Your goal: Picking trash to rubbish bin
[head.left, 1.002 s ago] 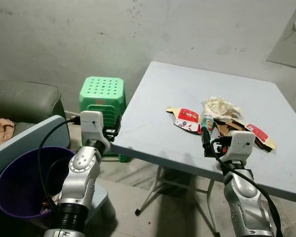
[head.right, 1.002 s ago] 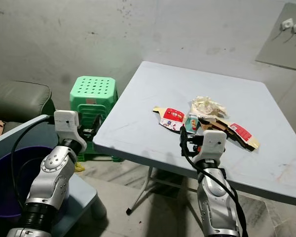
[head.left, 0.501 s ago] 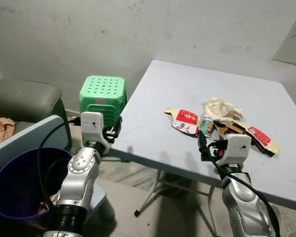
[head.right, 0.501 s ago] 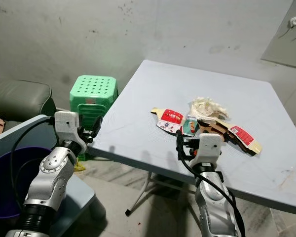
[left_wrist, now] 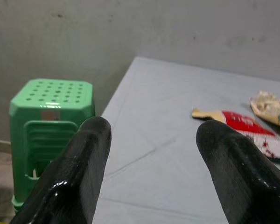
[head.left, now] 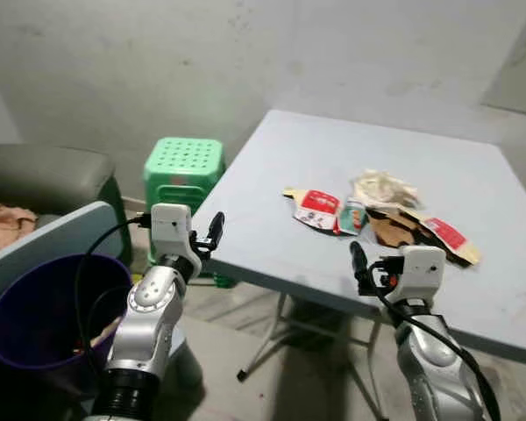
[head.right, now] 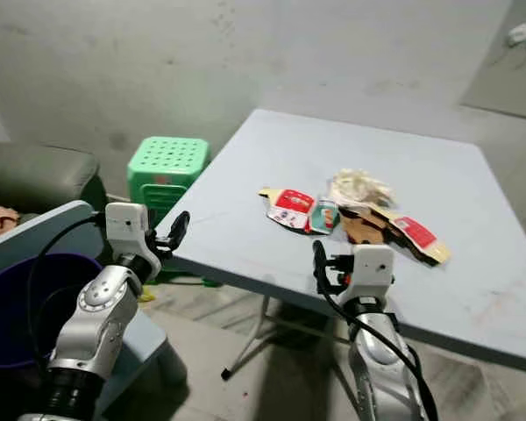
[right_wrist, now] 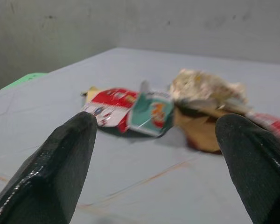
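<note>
A trash pile lies mid-table on the pale blue table (head.left: 272, 175): a red-and-white flattened carton (head.left: 314, 207), a teal packet (head.left: 351, 217), crumpled paper (head.left: 381, 189) and brown cardboard (head.left: 403, 230). My right gripper (head.left: 359, 263) hovers at the table's near edge, a short way before the pile, open and empty; in its wrist view the gripper (right_wrist: 158, 120) faces the teal packet (right_wrist: 151, 112). My left gripper (head.left: 214, 231) is open and empty beside the table's near left corner. A purple bin (head.left: 35, 303) stands low at my left.
A green plastic stool (head.left: 184, 167) stands beyond the table's left corner. Further left is a grey-green sofa (head.left: 44, 175) with a tan cloth (head.left: 9, 219) on it. A grey-blue panel (head.left: 61, 237) borders the bin. Folding table legs (head.left: 272, 333) cross below the tabletop.
The camera has shifted a little. My right gripper has drawn back from the pile toward the table's near edge. My left gripper has come closer to the table corner.
</note>
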You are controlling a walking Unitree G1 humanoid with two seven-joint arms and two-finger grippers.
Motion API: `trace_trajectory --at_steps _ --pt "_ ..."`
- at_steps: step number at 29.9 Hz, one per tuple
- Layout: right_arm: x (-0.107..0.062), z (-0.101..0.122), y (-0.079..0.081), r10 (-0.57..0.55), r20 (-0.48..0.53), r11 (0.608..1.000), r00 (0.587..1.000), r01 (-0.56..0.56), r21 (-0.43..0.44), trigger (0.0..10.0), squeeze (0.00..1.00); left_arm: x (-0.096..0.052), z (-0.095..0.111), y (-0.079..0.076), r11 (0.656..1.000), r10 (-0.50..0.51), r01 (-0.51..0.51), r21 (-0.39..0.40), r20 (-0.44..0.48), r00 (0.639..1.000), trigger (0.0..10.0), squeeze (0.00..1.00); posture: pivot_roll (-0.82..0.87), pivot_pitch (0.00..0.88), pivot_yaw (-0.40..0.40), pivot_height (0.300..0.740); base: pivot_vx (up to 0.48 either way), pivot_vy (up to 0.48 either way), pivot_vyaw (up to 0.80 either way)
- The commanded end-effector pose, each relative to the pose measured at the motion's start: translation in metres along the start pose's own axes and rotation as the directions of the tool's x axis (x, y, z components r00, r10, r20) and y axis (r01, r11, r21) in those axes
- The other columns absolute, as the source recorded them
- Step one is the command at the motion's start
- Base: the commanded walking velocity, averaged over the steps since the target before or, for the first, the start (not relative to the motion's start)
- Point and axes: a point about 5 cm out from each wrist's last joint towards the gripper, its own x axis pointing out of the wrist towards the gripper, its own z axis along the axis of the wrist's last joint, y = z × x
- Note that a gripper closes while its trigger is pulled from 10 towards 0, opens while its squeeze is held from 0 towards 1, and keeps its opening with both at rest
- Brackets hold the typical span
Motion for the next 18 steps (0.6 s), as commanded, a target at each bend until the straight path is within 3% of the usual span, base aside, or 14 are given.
trace_trajectory --at_steps 1,11,18 --pt "-0.0004 0.0053 -0.0069 -0.02 0.008 1.0 1.0 0.02 -0.015 10.0 0.0 0.0016 0.0019 -0.0082 1.0 -0.029 0.029 -0.005 0.002 1.0 10.0 0.0 -0.04 0.0 -0.068 0.74 0.0 -0.386 0.0" --pt "-0.0019 0.0041 -0.0076 -0.049 -0.011 0.999 0.999 0.049 -0.014 10.0 0.0 0.0032 -0.0024 -0.0144 0.998 -0.03 0.027 -0.063 -0.044 0.999 10.0 0.0 -0.04 0.0 -0.069 0.74 0.0 -0.024 0.0" --pt "-0.0016 0.0025 -0.0086 -0.074 -0.04 0.997 0.996 0.074 0.006 10.0 0.0 0.002 -0.004 -0.016 0.998 -0.033 0.03 -0.051 -0.065 0.997 10.0 0.0 -0.04 0.0 -0.069 0.74 0.0 0.0 0.0"
